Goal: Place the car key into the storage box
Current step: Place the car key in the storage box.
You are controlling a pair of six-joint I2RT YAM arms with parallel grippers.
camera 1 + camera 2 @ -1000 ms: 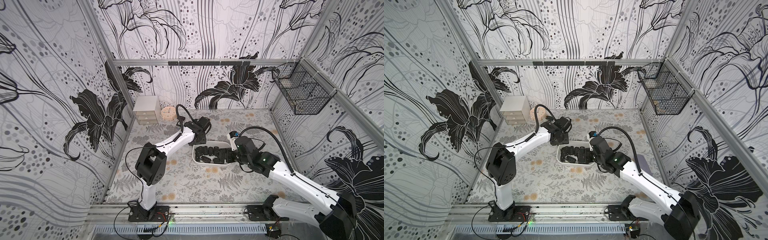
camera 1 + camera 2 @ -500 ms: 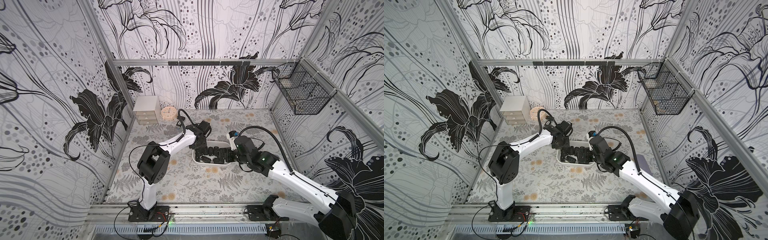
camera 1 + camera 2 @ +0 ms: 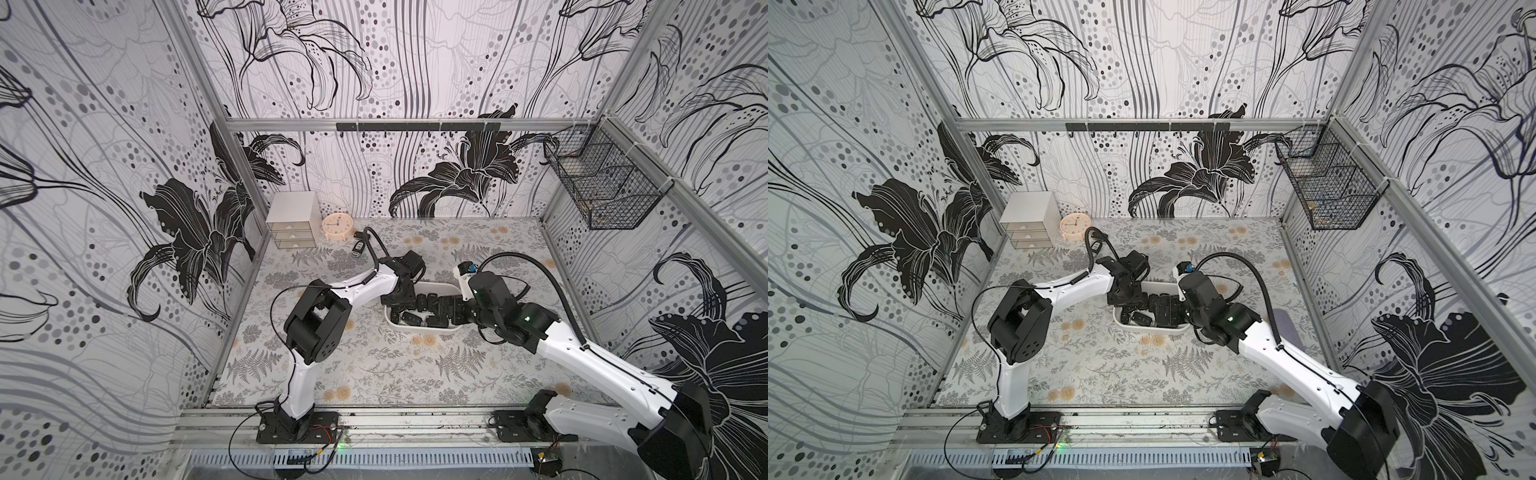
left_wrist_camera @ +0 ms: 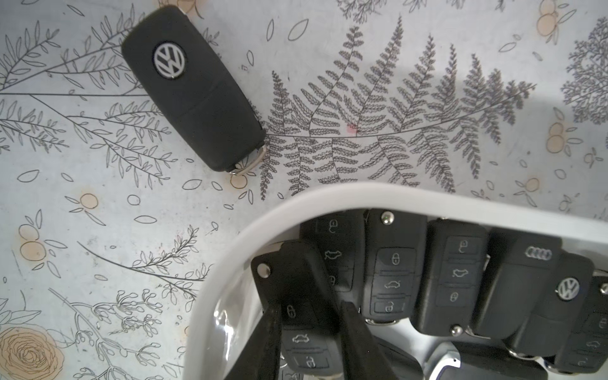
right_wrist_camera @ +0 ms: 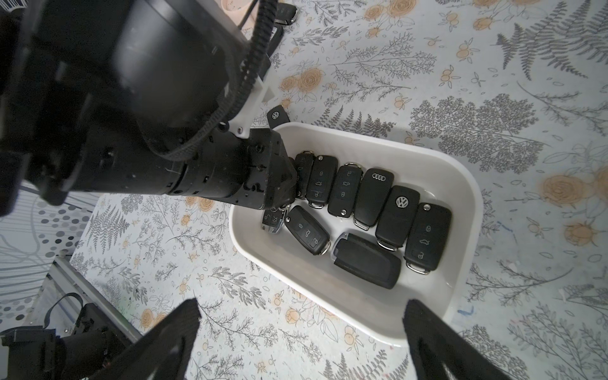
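**Top views.** The storage box (image 3: 419, 329) (image 3: 1154, 330) stands mid-bench (image 3: 374, 374). It holds rows of black keys. Both arms reach it from opposite ends.

**Left wrist view.** The left pincer (image 4: 309, 309) is clamped on a car key (image 4: 292, 273). This key lies inside the box, at a rounded corner. A loose key (image 4: 194, 88) lies on the bench outside, clear of the rim.

**Right wrist view.** The right pincer (image 5: 301, 307) is spread wide and grips nothing. It is positioned at one end of the box.
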